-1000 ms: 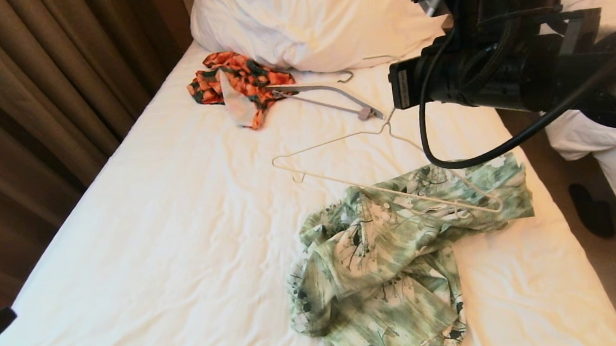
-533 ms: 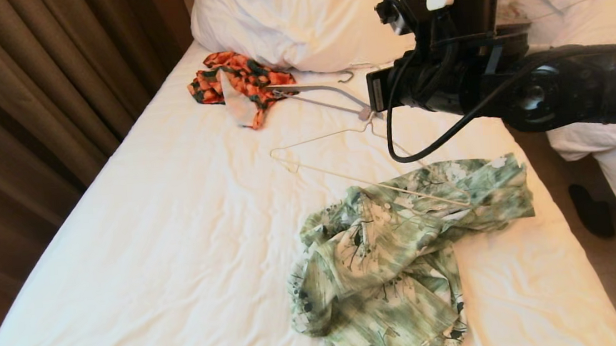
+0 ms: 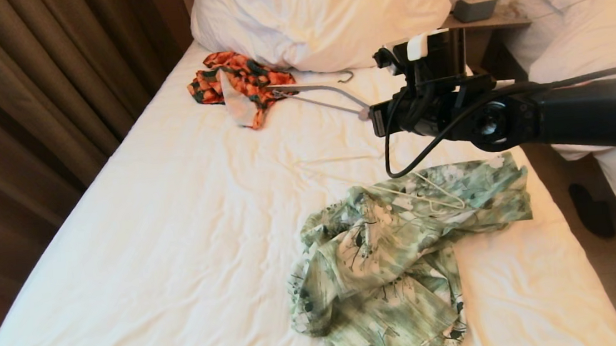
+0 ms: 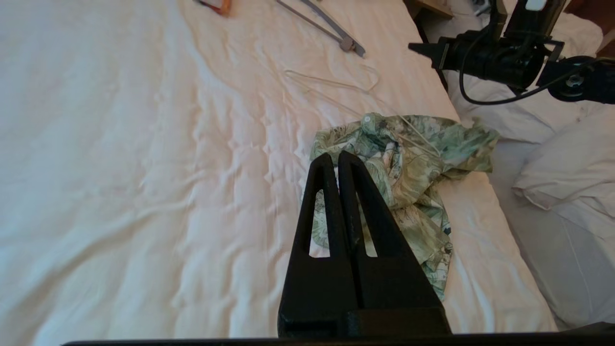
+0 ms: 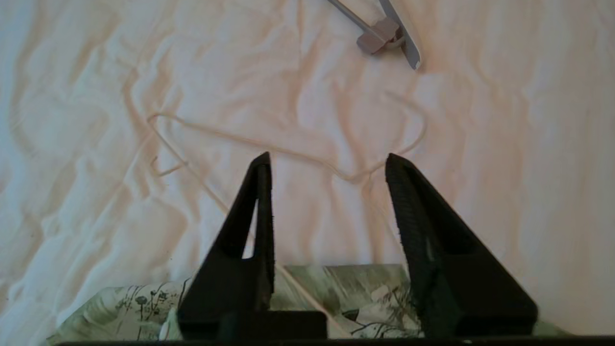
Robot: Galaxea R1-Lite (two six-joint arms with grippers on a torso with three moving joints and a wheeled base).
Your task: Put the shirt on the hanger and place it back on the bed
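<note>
Spreading across nearly everything, the bed (image 3: 152,237) carried one crumpled green-and-white shirt (image 3: 393,260), the landmark here. Beyond the shirt lay one big white pillow (image 3: 322,15) and one orange-and-green garment (image 3: 238,81), with a grey hanger (image 3: 323,91) beside it. The single cream wire hanger (image 5: 288,154) lay flat, one shoulder resting on the shirt's far edge, hook pointing away, probably so it could be gripped near the neck. The right hand (image 5: 329,166) hovered above that neck, just beyond the shirt, fingers spread wide and empty. The left hand (image 4: 336,163) hung on the shirt's near side, fingers pressed together, holding nothing.
</note>
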